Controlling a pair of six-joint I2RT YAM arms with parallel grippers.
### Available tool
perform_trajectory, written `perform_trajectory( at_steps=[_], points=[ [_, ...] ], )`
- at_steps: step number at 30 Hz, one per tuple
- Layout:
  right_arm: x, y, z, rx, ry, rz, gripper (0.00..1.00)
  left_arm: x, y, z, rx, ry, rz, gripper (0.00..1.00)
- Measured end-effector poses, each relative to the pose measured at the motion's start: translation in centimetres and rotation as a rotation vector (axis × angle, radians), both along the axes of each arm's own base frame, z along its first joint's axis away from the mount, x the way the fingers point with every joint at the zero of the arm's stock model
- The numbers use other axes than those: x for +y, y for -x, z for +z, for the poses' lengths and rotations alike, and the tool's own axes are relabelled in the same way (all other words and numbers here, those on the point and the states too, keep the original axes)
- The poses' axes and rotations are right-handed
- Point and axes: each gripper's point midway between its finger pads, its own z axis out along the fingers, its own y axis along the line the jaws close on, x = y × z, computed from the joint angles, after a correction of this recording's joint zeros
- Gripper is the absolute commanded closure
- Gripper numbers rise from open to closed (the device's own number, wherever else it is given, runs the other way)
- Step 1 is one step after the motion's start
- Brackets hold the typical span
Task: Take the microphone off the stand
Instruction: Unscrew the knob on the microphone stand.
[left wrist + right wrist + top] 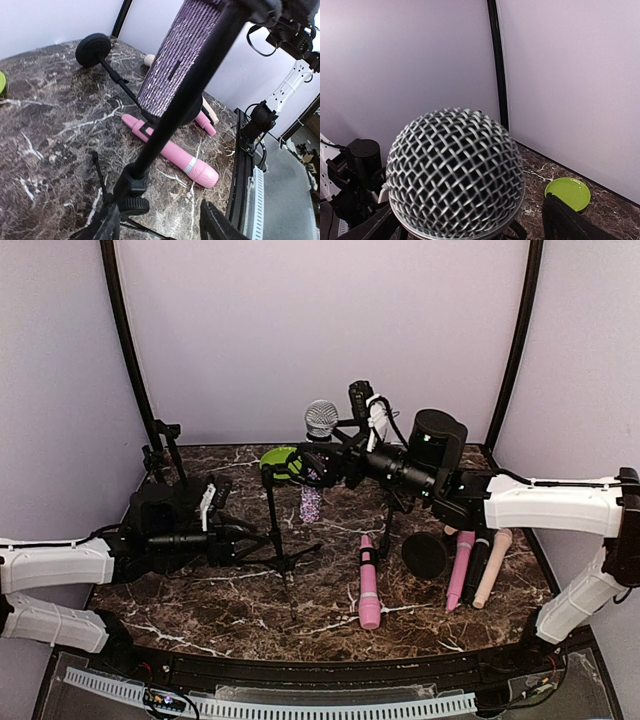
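The microphone [321, 420] is stood straight up, round head on top, between the wide-open right gripper [315, 465], and the left gripper [160, 229] is opened too, with nothing held.

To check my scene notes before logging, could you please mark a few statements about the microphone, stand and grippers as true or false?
1. The microphone stands upright, mesh head on top. True.
2. The green plate lies at the near edge of the table. False: it lies at the far edge.
3. A pink microphone lies flat on the table. True.
4. The right gripper is shut tight on the microphone. False: its fingers stand apart on either side of the head.
5. The left gripper sits low beside the pole of the stand. True.
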Motion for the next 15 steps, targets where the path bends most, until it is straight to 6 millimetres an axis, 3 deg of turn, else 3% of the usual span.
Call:
perform_trajectory(
  at_steps=[8,15],
  points=[
    [-1.4,0.2,-0.3,-0.001,0.001,-0.037,0.07,1.3,-0.3,3.6,-0.236,-0.016,0.068,0.42],
    [-2.3,0.4,0.0,-0.008,-0.015,-0.06,0.07,-0.1,0.7,1.9,-0.376,-0.162,0.063,0.49]
  ],
)
